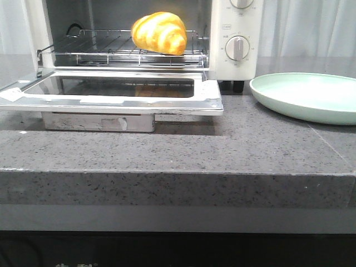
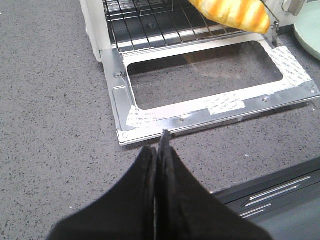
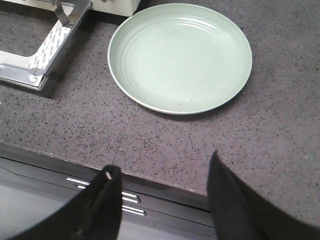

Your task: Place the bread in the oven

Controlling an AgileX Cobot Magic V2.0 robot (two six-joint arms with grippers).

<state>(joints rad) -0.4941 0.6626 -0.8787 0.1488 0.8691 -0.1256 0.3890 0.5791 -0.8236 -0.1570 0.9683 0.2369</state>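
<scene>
The bread (image 1: 159,32), a glossy golden-orange striped roll, lies on the wire rack (image 1: 105,47) of the cream-white oven (image 1: 236,39), towards the rack's right front. It also shows in the left wrist view (image 2: 232,13). The oven's glass door (image 1: 117,92) is dropped down flat. Neither gripper shows in the front view. My left gripper (image 2: 160,142) is shut and empty, above the counter just in front of the door's front edge (image 2: 200,115). My right gripper (image 3: 162,170) is open and empty, over the counter's front edge, short of the plate.
A pale green round plate (image 1: 308,95) lies empty on the grey speckled counter (image 1: 178,144) to the right of the oven; it also shows in the right wrist view (image 3: 180,55). The oven's knobs (image 1: 237,48) are on its right side. The door corner (image 3: 35,65) juts toward the plate.
</scene>
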